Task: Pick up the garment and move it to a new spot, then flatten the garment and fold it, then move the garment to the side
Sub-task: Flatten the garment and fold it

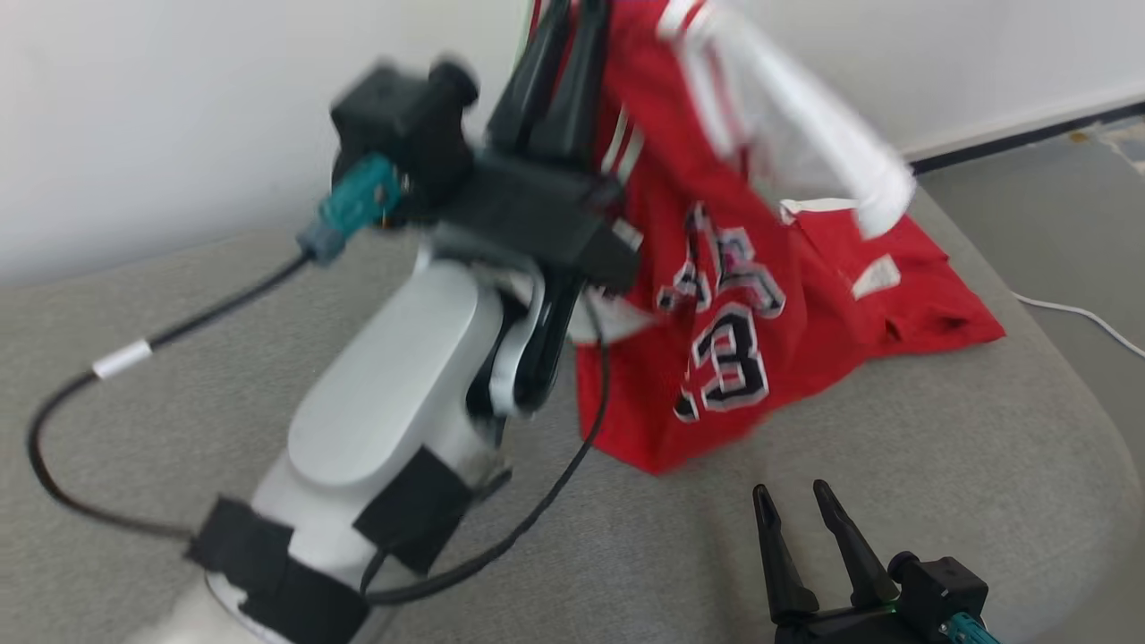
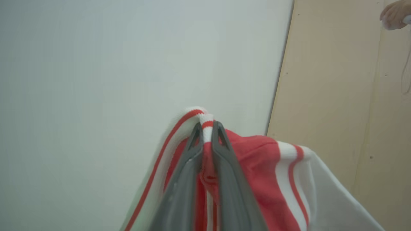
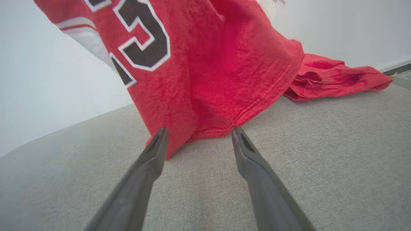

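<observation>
Step in hand, as judged: lift and carry of garment (image 1: pixel 733 358).

- Left gripper (image 2: pixel 207 130) raised, jaws clenched on white-and-red striped trim.
- Red jersey hangs below it; hem trails on grey cushion (image 1: pixel 939 465); a separate folded red garment lies toward far right edge.
- Right gripper (image 1: pixel 792 501) low by near edge, jaws spread, empty, tips just short of hem.
- Advice: lift until trailing cloth clears cushion before travel. Go slowly, narrow pinch may slip. Right gripper could take hem for spreading.

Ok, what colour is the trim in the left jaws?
White trim with a red stripe, on the red garment; best in the left wrist view.
</observation>
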`<state>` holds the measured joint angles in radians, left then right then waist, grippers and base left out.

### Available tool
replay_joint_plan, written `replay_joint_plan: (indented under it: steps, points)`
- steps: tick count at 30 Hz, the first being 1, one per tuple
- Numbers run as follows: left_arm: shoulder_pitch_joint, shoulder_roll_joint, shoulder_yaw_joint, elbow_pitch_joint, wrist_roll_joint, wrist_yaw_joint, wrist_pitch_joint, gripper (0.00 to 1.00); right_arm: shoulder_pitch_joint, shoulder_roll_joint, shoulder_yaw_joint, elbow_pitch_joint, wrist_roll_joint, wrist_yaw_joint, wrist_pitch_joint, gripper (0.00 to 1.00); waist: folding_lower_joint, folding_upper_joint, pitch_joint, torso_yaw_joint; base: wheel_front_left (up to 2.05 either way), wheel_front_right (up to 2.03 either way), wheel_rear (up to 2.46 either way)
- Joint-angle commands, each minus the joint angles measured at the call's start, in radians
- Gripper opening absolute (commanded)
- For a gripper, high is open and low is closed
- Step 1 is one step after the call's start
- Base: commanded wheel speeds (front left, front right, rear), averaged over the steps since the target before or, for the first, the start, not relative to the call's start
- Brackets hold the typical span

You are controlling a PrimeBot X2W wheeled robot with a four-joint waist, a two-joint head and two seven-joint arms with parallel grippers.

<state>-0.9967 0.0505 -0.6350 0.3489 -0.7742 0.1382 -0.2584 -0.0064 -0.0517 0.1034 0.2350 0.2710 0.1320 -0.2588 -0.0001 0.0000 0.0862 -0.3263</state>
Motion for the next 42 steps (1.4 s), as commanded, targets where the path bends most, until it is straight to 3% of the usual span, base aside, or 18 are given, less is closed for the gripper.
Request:
replay_joint_plan:
  steps: [1,6,14,23,24,25,29,35,42]
  points:
    - [0.065,0.009,0.008,0.028,-0.015,0.003,-0.004,0.00,0.012,0.003,0.001,-0.004,-0.007,-0.002,0.001,1.00,0.0001,0.0000,-0.009,0.042,0.00,0.00,0.00]
    - [0.269,0.053,0.067,0.105,-0.084,0.027,-0.006,0.00,0.014,0.003,-0.012,-0.014,-0.011,-0.002,0.007,1.00,0.0001,0.0000,-0.005,0.092,0.00,0.00,0.00]
    - [0.517,0.111,0.176,0.137,-0.174,0.031,-0.008,0.00,0.027,0.003,-0.009,-0.028,-0.023,-0.002,0.019,1.00,0.0001,0.0000,-0.011,0.149,0.00,0.00,0.00]
    - [0.654,0.131,0.294,0.206,-0.296,0.018,0.000,0.00,0.040,0.003,-0.004,-0.051,-0.036,-0.002,0.046,1.00,0.0001,0.0000,-0.030,0.191,0.00,0.00,0.00]
    - [0.654,0.133,0.300,0.218,-0.303,0.013,0.001,0.43,0.041,0.003,-0.001,-0.053,-0.037,-0.002,0.046,1.00,0.0001,0.0000,-0.032,0.193,0.00,0.00,0.00]
    - [0.654,0.139,0.306,0.229,-0.304,0.014,0.000,1.00,0.042,0.003,0.000,-0.054,-0.037,-0.002,0.048,1.00,0.0001,0.0000,-0.033,0.194,0.00,0.00,0.00]
    - [0.647,0.141,0.348,0.246,-0.317,-0.006,-0.004,1.00,0.048,0.003,0.004,-0.058,-0.037,-0.002,0.054,1.00,0.0001,0.0000,-0.041,0.197,0.00,0.00,0.00]
    - [0.688,0.171,0.388,0.206,-0.274,-0.001,-0.007,1.00,0.055,0.003,0.000,-0.068,-0.044,-0.002,0.063,1.00,0.0001,0.0000,-0.049,0.198,0.00,0.00,0.00]
    - [0.816,0.142,0.330,0.061,-0.225,0.001,0.021,1.00,0.067,0.003,-0.018,-0.080,-0.046,-0.002,0.068,1.00,0.0001,0.0000,-0.053,0.200,0.00,0.00,0.00]
